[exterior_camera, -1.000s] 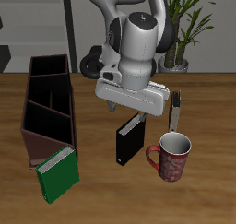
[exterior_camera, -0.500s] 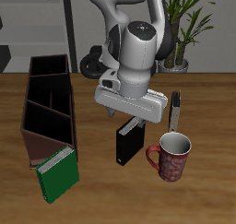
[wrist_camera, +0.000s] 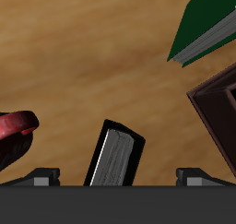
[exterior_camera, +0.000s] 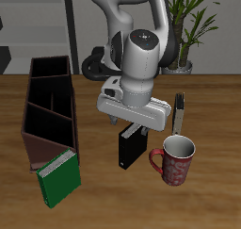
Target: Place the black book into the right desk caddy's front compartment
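Fingers (wrist_camera: pixel 111 178) spread wide, hovering directly above the upright black book (exterior_camera: pixel 131 148); nothing gripped. Book on desk (exterior_camera: pixel 212 200); right desk caddy (exterior_camera: pixel 49 106) holds no book; grasp, carry, placement remain.

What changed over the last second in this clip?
The tool came down toward the upright black book, its fingers open and apart from the book; nothing gripped yet. The book, right desk caddy, green book and mug stayed put.

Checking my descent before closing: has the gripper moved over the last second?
Yes. The gripper has come down toward the black book, which stands where it did beside the mug; its body now hides the back end of the book's top.
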